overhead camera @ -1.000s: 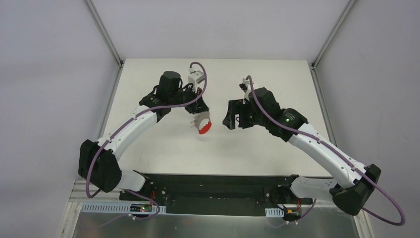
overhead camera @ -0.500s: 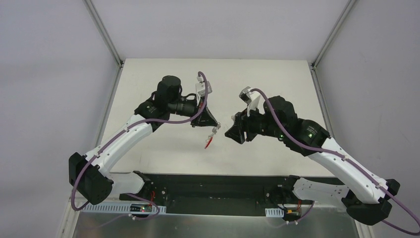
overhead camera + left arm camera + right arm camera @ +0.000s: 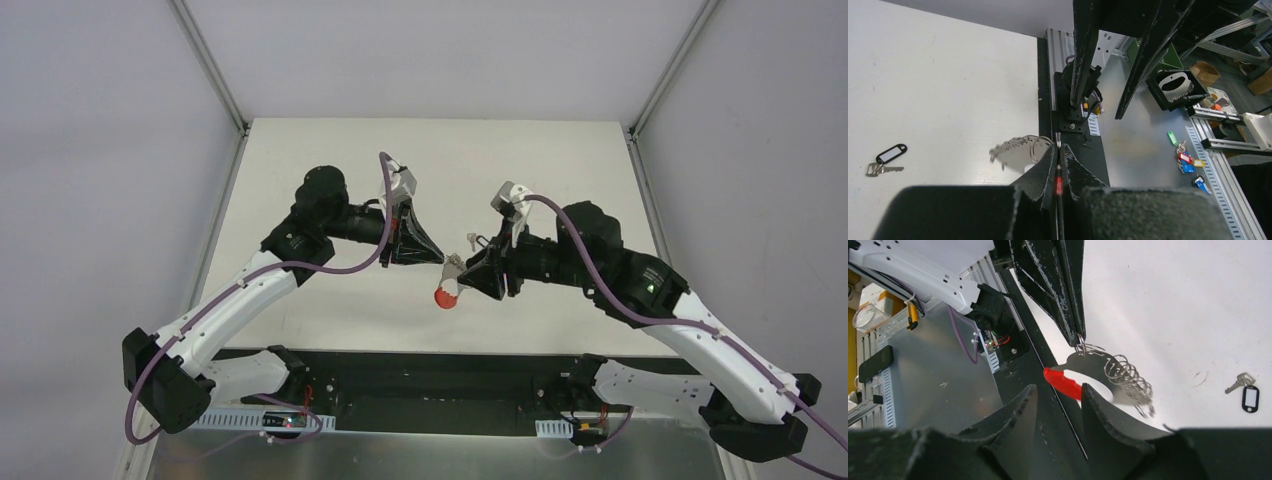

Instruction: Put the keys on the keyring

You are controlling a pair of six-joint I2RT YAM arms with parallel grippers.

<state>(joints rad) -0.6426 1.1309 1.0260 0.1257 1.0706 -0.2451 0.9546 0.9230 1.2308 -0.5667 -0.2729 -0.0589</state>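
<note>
The left tool (image 3: 1058, 150) clamps the keyring (image 3: 1120, 371); the right tool (image 3: 1059, 387), jaws apart, is just short of its red crescent (image 3: 1064, 383). The keys (image 3: 1239, 383) lie on the bench (image 3: 1173, 300), one o'clock of the ring.

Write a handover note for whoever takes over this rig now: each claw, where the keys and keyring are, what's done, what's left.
Left claw: shut on the keyring, holding it in the air.
Right claw: open, jaws just short of the keyring's red piece; no firm grip visible.
Keys: on the table with their black tag, away from both claws.
Done: keyring picked up.
Left: fetch the keys and thread them on.
</note>
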